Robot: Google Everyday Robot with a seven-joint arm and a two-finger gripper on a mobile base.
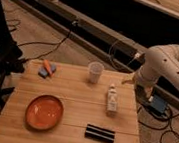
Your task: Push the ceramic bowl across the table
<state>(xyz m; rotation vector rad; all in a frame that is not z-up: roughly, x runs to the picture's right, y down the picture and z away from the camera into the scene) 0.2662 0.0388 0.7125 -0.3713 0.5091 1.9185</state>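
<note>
The ceramic bowl [44, 112] is a shallow orange-red dish resting on the front left part of the light wooden table [75, 91]. My white arm [162, 64] comes in from the right. Its gripper [141, 93] hangs just past the table's right edge, well above the tabletop and far from the bowl. It holds nothing that I can see.
A translucent white cup [95, 72] stands at the back middle. A small white bottle [112, 99] lies at the right. A black bar [99, 133] lies at the front. A blue pad with an orange item [47, 69] is at the back left. Cables and a blue box [157, 104] are on the floor at the right.
</note>
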